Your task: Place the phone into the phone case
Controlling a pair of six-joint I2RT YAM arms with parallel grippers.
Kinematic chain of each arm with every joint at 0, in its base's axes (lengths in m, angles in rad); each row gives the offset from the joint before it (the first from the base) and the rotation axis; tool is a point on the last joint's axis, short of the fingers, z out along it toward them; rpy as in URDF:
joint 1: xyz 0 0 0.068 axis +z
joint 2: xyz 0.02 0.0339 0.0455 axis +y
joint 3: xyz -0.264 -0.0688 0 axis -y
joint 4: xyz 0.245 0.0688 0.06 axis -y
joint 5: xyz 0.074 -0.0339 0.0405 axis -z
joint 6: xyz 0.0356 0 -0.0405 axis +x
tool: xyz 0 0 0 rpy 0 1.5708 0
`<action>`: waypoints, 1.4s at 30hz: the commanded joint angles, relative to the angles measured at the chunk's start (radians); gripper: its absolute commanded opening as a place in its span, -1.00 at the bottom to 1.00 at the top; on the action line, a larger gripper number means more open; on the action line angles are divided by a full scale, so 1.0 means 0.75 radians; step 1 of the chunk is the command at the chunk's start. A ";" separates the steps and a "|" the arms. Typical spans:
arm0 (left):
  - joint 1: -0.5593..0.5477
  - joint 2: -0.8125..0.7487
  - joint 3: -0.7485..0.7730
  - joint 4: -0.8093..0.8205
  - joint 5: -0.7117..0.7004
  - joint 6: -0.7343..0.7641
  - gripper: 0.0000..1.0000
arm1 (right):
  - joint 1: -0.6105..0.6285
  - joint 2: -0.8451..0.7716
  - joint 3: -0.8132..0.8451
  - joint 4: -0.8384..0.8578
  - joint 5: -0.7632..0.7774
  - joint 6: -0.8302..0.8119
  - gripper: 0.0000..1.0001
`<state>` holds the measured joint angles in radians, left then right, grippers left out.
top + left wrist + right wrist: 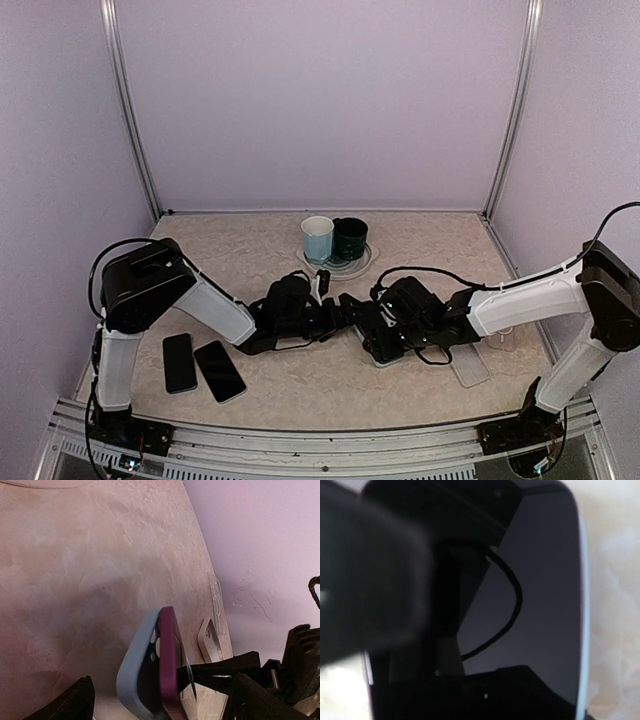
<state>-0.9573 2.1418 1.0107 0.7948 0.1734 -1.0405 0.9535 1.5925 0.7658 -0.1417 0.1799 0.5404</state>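
Note:
The phone (167, 665) has a maroon edge and a dark screen, and it sits partly inside a blue-grey phone case (132, 680). One end of the pair is lifted off the table. My left gripper (161, 681) is open wide, with that end between its fingers and touching neither. In the top view my left gripper (349, 313) and right gripper (385, 336) meet over the phone (383, 352) at mid-table. The right wrist view is filled by the phone's screen (540, 580), with a blurred finger (375, 575) over its left edge. A black finger of the right gripper rests on the screen.
Two more dark phones (180, 362) (220, 371) lie at the near left. A light blue cup (318, 240) and a dark cup (350, 239) stand at the back middle. A clear case (470, 366) and a beige case (210, 640) lie to the right.

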 commanded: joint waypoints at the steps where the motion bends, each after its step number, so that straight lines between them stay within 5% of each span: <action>1: -0.012 0.041 0.038 0.011 0.017 -0.006 0.86 | 0.007 -0.109 -0.019 0.185 0.024 -0.031 -0.08; 10: -0.013 0.065 0.056 0.065 0.060 0.006 0.12 | 0.011 -0.107 -0.025 0.247 -0.010 -0.069 -0.08; 15: -0.012 0.066 0.054 0.098 0.099 0.040 -0.61 | 0.010 -0.080 -0.035 0.270 -0.022 -0.070 -0.08; 19: 0.009 0.086 0.056 0.080 0.125 0.078 -1.00 | 0.010 -0.036 -0.042 0.273 -0.020 -0.070 -0.04; 21: 0.021 0.086 0.059 0.054 0.134 0.119 -1.00 | 0.007 -0.044 -0.043 0.271 -0.030 -0.075 0.15; 25: 0.050 0.064 0.080 -0.053 0.163 0.304 -1.00 | -0.017 -0.115 -0.043 0.230 -0.070 -0.116 0.93; 26: 0.054 0.052 0.089 -0.103 0.160 0.401 -1.00 | -0.033 -0.139 -0.050 0.222 -0.097 -0.136 0.98; 33: 0.030 -0.096 0.027 -0.247 0.091 0.919 -1.00 | -0.265 -0.444 -0.242 0.420 -0.660 -0.295 0.98; 42: -0.016 -0.447 -0.169 -0.119 0.213 1.276 -1.00 | -0.363 -0.613 -0.324 0.592 -1.017 -0.574 0.99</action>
<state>-0.9554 1.9327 0.9180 0.7162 0.2947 -0.2886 0.7040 1.1709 0.5304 0.2337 -0.4023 0.2611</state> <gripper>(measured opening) 0.184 0.992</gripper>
